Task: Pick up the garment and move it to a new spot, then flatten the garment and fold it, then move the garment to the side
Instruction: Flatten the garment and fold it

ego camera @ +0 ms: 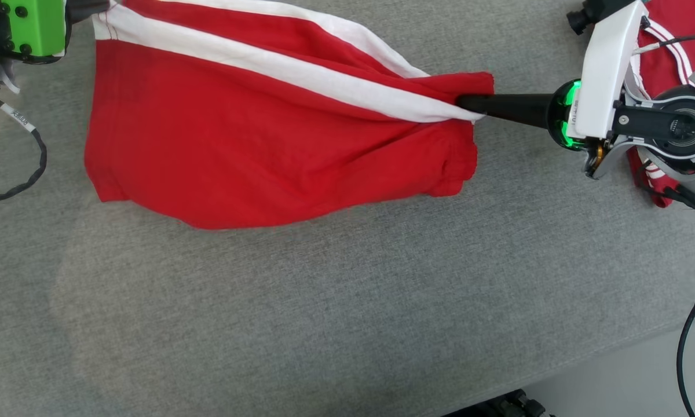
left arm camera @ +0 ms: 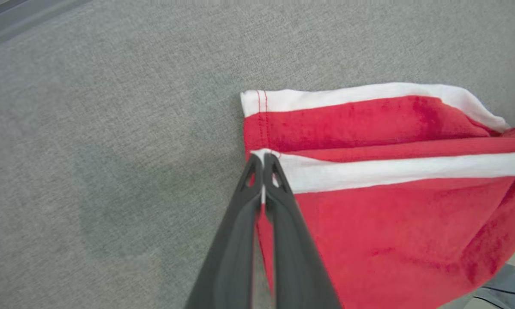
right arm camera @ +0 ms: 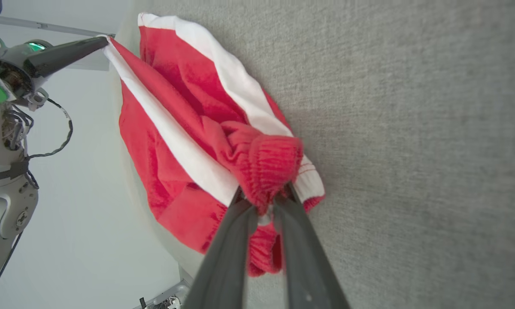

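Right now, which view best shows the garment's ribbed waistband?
Right wrist view: the ribbed waistband is bunched close up, pinched in the right jaws. Head view shows it small, at the right end of the garment, beside the dark finger. Left wrist view shows the opposite hemmed corner.

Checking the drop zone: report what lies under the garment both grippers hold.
Grey upholstery surrounds the red garment; whatever lies directly beneath it is covered by the cloth.
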